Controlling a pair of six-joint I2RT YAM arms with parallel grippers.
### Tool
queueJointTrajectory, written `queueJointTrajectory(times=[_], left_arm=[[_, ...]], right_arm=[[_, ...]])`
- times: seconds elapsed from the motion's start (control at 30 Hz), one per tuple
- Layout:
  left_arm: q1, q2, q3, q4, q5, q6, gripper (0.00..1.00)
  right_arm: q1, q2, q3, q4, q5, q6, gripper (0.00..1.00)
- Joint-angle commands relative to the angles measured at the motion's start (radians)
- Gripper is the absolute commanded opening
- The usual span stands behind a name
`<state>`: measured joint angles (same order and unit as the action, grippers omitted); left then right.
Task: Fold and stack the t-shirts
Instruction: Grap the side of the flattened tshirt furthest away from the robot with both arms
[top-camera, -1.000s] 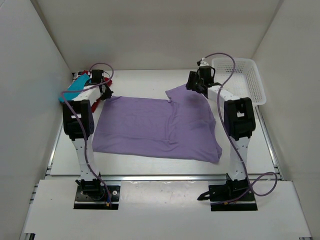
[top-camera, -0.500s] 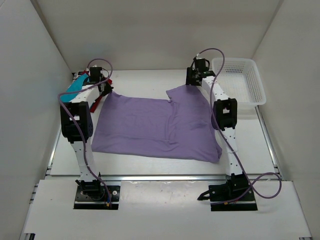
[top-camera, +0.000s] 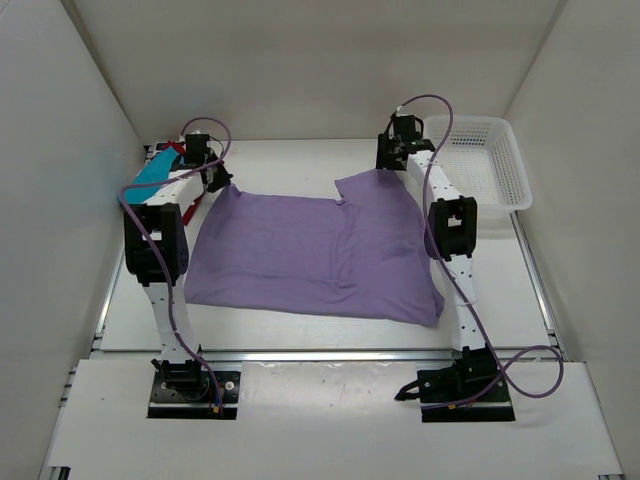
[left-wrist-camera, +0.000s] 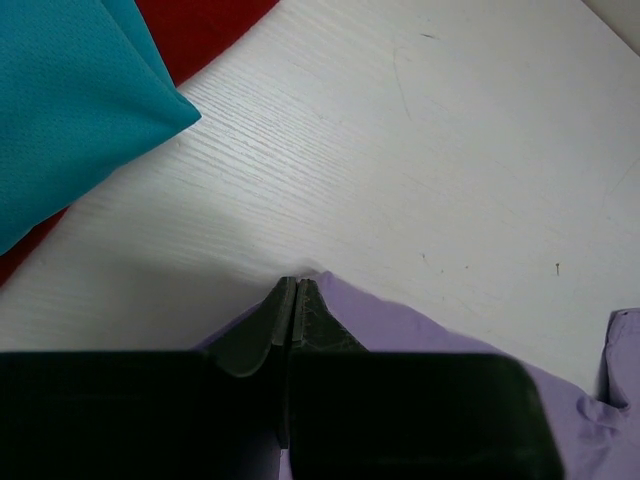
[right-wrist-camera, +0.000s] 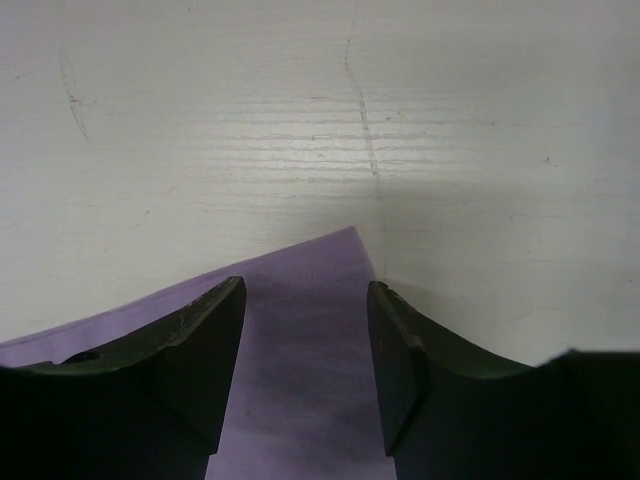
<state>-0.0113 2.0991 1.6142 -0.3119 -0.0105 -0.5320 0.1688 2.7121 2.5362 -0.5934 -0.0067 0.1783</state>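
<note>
The pale lavender t-shirt (top-camera: 310, 255) lies spread flat in the middle of the table. My left gripper (top-camera: 222, 185) is shut on its far left corner (left-wrist-camera: 450, 330), and the cloth peaks at the closed tips (left-wrist-camera: 293, 285). My right gripper (top-camera: 388, 166) hovers open over the shirt's far right corner (right-wrist-camera: 300, 400), a finger (right-wrist-camera: 215, 330) on either side and nothing pinched between them. The teal t-shirt (top-camera: 155, 170) (left-wrist-camera: 70, 90) lies bunched on the red t-shirt (top-camera: 176, 150) (left-wrist-camera: 200, 30) at the far left.
A white mesh basket (top-camera: 465, 122) stands at the far right, just behind the right wrist. White walls close in the table on the left, back and right. Both arms reach toward the far side.
My right gripper's jaws have spread wider over the shirt's far right corner, and that arm's elbow has swung inward. The left gripper has stayed shut and shifted slightly right.
</note>
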Motion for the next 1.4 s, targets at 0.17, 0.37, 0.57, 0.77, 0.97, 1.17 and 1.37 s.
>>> queueJointTrajectory(times=[0.17, 0.37, 0.57, 0.77, 0.97, 1.17, 1.37], left_arm=[[0.008, -0.056, -0.004, 0.036, 0.035, -0.022, 0.00], [0.010, -0.051, -0.004, 0.042, 0.041, -0.020, 0.00], [0.011, -0.067, -0.033, 0.069, 0.061, -0.048, 0.00], [0.008, -0.090, -0.079, 0.111, 0.064, -0.056, 0.00], [0.043, -0.106, -0.109, 0.129, 0.070, -0.060, 0.00], [0.056, -0.160, -0.174, 0.166, 0.098, -0.072, 0.00], [0.053, -0.261, -0.264, 0.208, 0.130, -0.089, 0.00]], right_arm=[[-0.034, -0.034, -0.004, -0.037, -0.038, -0.005, 0.50], [-0.057, -0.009, 0.005, -0.060, -0.133, 0.018, 0.51], [-0.071, -0.008, -0.002, -0.043, -0.222, 0.027, 0.38], [-0.072, 0.011, 0.033, -0.005, -0.260, 0.069, 0.18], [-0.058, 0.034, 0.123, -0.021, -0.274, 0.090, 0.00], [-0.043, -0.076, 0.180, -0.135, -0.295, 0.017, 0.00], [-0.023, -0.170, 0.199, -0.388, -0.328, -0.020, 0.00]])
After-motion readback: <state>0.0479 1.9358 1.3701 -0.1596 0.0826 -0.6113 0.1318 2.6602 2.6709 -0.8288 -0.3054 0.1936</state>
